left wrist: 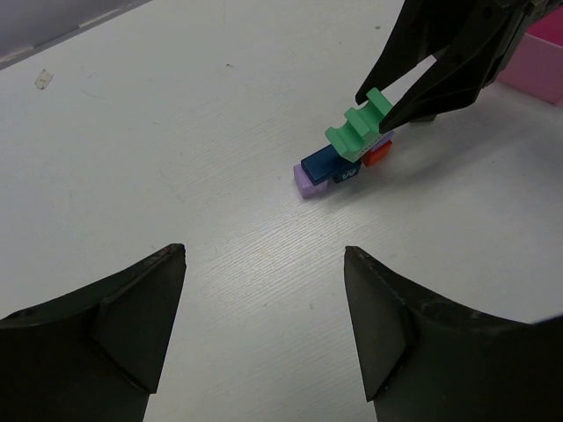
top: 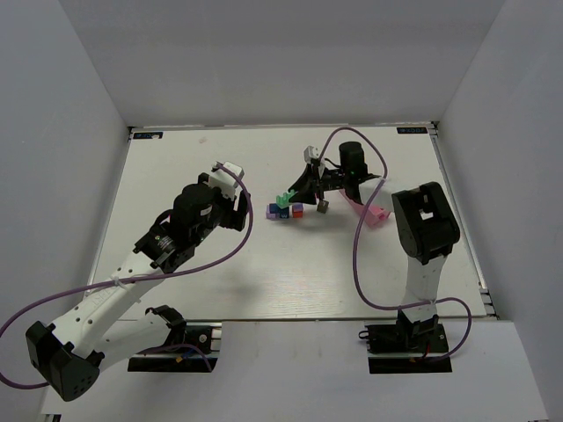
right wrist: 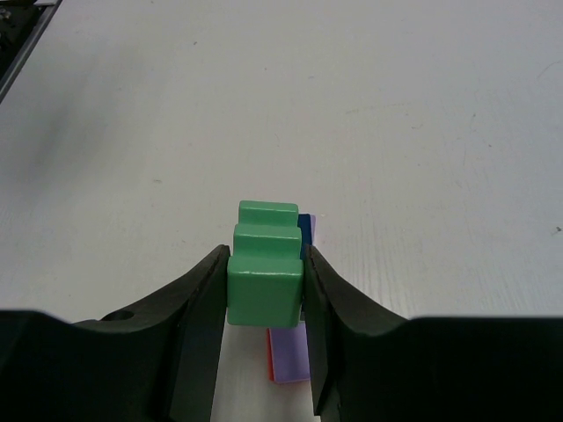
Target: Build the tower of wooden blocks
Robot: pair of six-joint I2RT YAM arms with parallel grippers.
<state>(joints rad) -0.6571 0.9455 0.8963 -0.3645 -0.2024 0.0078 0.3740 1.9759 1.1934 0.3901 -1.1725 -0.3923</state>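
Stacking step: right hand (left wrist: 384, 112) pinches the green block (right wrist: 264, 286) over the blue block (left wrist: 327, 163); left hand (left wrist: 264, 253) hangs wide, empty. Next: settle it squarely, then let go.

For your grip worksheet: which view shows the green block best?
Right wrist: the green block fills the centre, clamped in the right gripper. Left wrist shows it smaller, over other blocks; top view, a speck.
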